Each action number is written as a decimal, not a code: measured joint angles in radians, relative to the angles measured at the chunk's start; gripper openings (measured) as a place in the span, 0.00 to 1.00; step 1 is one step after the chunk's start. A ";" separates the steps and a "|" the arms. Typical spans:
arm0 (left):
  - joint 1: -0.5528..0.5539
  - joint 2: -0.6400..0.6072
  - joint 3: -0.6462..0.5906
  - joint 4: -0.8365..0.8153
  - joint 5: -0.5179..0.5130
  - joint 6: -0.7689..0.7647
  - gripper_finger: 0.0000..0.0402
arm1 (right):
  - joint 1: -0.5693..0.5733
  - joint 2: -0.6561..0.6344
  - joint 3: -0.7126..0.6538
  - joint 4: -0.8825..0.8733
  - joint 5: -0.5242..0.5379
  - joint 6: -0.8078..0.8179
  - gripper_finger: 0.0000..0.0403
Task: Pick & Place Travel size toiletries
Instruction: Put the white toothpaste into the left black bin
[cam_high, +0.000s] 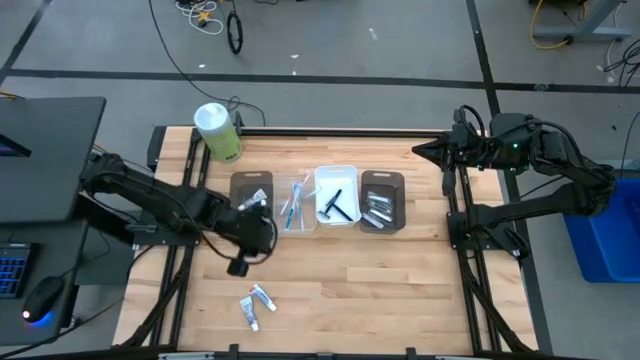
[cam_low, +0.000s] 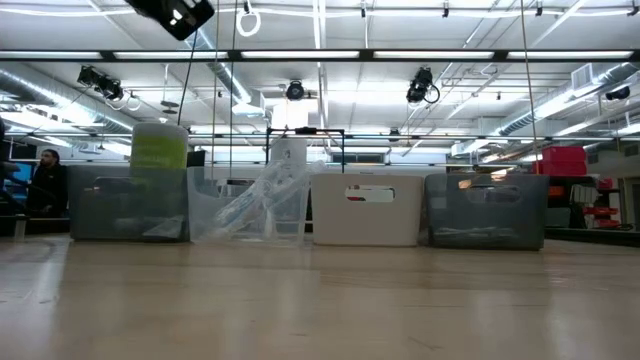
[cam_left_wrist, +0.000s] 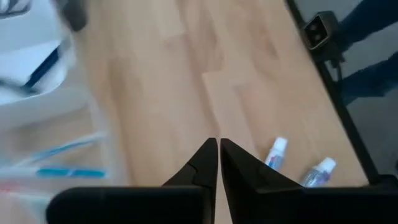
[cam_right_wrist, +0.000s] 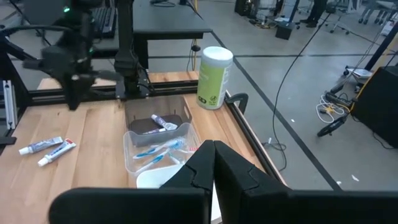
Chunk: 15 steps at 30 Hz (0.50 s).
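Two white toothpaste tubes (cam_high: 256, 302) lie flat on the wood near the table's front edge, also in the left wrist view (cam_left_wrist: 277, 151). Two more tubes lie in the left dark tray (cam_high: 236, 186). Blue-white toothbrushes (cam_high: 293, 208) fill the clear tray, black razors (cam_high: 335, 203) the white tray, silvery tubes (cam_high: 377, 211) the right dark tray. My left gripper (cam_left_wrist: 217, 149) hangs shut and empty above the wood in front of the left dark tray, beyond the two loose tubes. My right gripper (cam_right_wrist: 213, 146) is shut and empty, raised at the table's far right.
A green-white canister (cam_high: 218, 132) stands at the far left corner of the table. The row of trays (cam_low: 365, 210) crosses the table's middle. Bare wood lies between the trays and the front edge. A small camera (cam_left_wrist: 320, 31) sits at the table's near edge.
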 joint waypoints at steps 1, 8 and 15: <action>-0.013 0.008 0.000 0.007 0.000 0.000 0.05 | 0.000 0.000 0.000 0.003 0.000 0.000 0.03; -0.090 0.091 -0.002 0.039 0.036 -0.006 0.04 | 0.000 0.000 0.000 0.009 -0.001 0.000 0.03; -0.158 0.198 -0.002 0.083 0.086 -0.001 0.06 | 0.000 0.000 0.000 0.009 -0.001 0.004 0.03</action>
